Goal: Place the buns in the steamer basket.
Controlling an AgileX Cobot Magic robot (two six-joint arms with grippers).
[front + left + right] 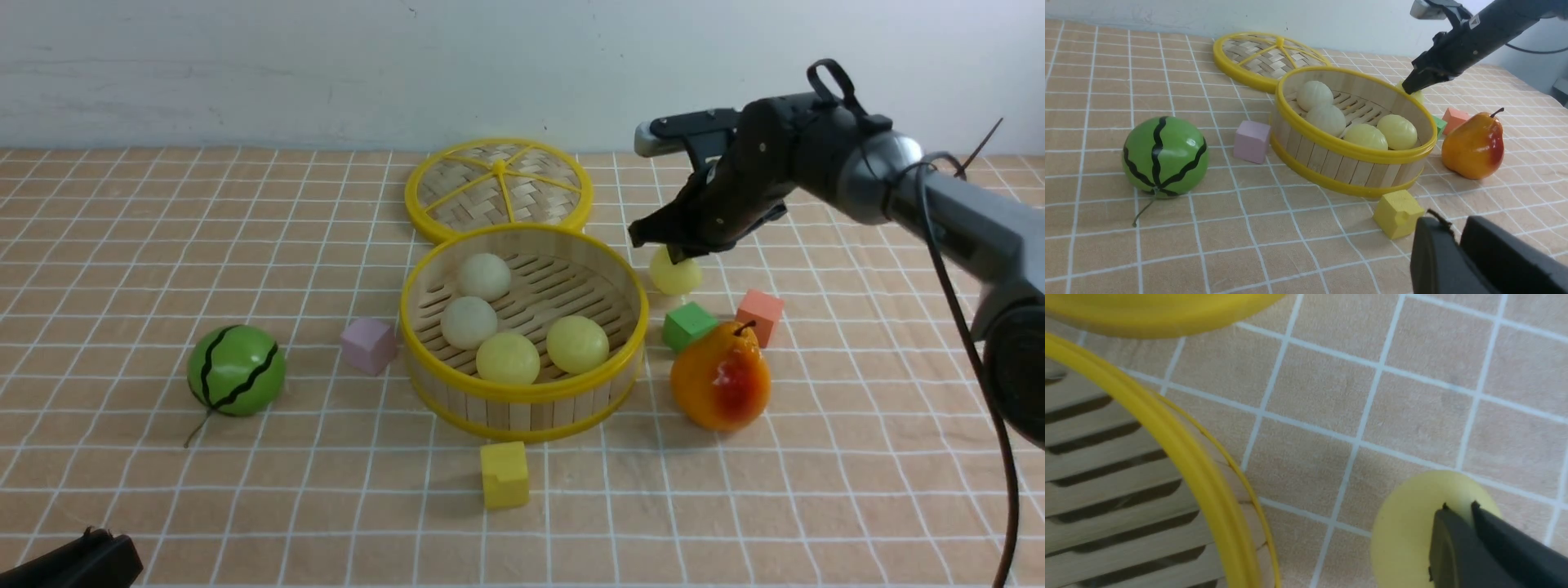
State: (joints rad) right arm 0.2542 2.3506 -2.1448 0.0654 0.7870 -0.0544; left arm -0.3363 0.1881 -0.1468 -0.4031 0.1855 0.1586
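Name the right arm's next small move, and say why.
Probably open the right gripper to make sure of its hold on the bun: its jaws are shut on top of the last bun, which lies on the cloth beside the steamer basket holding the other four. Whether the pinch truly grips, I cannot tell.

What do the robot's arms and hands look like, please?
The right arm is a silver-grey tube with a black cable hanging along it and a black wrist housing. The right hand is matte black and tapering; the left hand is matte black too.
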